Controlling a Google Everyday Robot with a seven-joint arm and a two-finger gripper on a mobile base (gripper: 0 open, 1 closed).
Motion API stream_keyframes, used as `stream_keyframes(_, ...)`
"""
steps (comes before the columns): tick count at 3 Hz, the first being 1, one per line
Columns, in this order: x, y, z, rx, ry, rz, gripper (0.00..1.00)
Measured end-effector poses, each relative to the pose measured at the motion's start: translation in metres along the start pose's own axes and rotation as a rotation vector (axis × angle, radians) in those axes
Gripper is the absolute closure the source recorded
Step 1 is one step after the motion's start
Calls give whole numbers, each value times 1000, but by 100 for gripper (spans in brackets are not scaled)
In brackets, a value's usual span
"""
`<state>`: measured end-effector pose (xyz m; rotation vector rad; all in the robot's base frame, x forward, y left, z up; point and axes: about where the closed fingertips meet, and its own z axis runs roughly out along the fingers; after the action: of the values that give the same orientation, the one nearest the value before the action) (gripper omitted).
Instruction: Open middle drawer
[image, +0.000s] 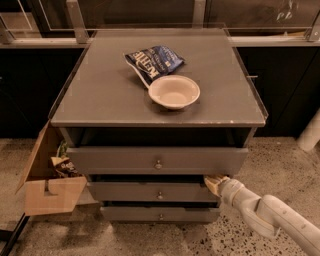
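Note:
The middle drawer (135, 192) is the wide, shallow grey front with a small round knob (160, 195), below the taller top drawer (125, 160) and above the narrowest bottom drawer (130, 214). It sticks out a little, with a dark gap above its front. My gripper (215, 183), tan-tipped on a white arm coming in from the lower right, is at the drawer's upper right corner, touching its top edge.
The cabinet top (100, 95) holds a cream bowl (174, 91) and a blue chip bag (156, 60). An open cardboard box (47, 192) with clutter stands at the left of the cabinet. The floor is speckled stone. A white post (311, 132) stands at the right.

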<state>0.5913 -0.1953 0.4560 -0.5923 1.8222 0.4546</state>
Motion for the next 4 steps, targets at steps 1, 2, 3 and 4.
stream_keyframes(1,2,-2,10,2,5,-3,100)
stream_keyframes(2,-2,-6,19,4,4,-17,100)
stream_keyframes(3,11,-4,27,-4,51,-33,100)
stream_keyframes(4,11,-4,27,-4,51,-33,100)
